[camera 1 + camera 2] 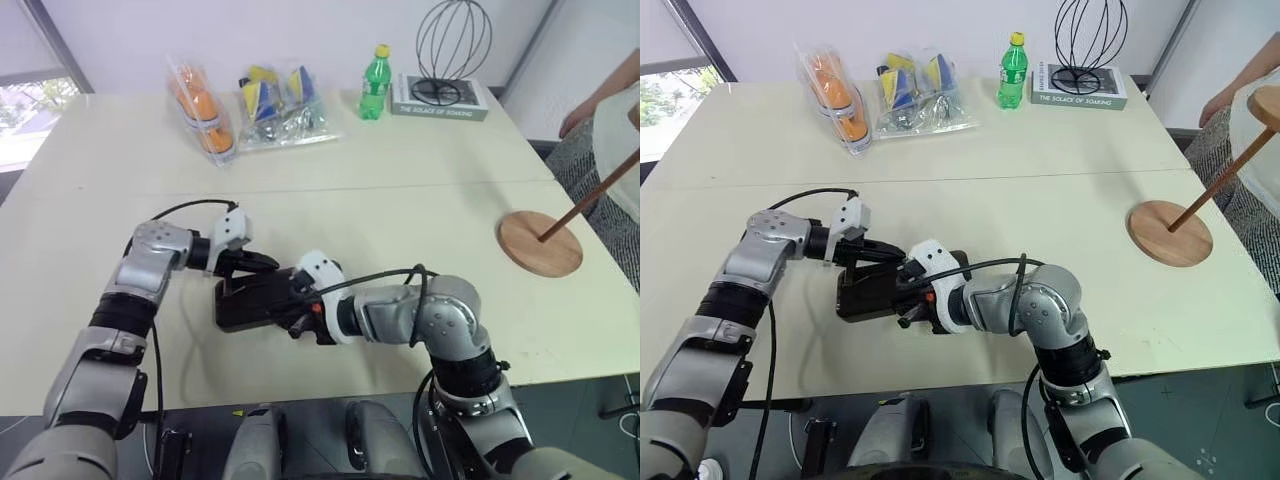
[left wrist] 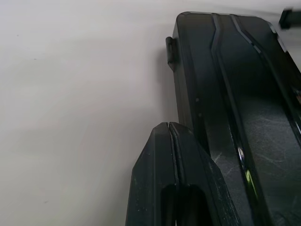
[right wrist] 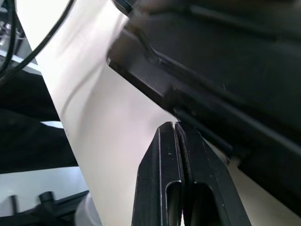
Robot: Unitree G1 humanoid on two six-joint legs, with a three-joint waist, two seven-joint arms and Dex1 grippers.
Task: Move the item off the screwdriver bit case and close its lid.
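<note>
Screwdriver bit case (image 1: 250,300) lies flat on the near part of the pale table (image 1: 400,190), a little left of the middle. It looks dark all over, and its lid (image 2: 244,108) seems to be down on top of it, with a small latch sticking out at one edge. I cannot see any bits inside.

Both robot arms reach in toward the case. The left gripper (image 1: 262,262) comes from the left and sits at the far edge of the case, right against it. Its two black fingers (image 2: 162,179) are pressed tight together, with nothing between them. The right gripper (image 1: 908,300) comes from the right and sits at the near right end of the case. Its fingers (image 3: 176,165) are squeezed together too, empty, and their tips are just beside the case's edge.

The wooden stand (image 1: 541,243) is well away from the case, at the right side of the table. Its round base rests on the table top and its thin rod leans up and to the right.

At the far edge of the table stand a green bottle (image 1: 374,83), a book (image 1: 440,98) with a black wire shape (image 1: 452,45) on it, and some clear bags of snacks (image 1: 250,105).
</note>
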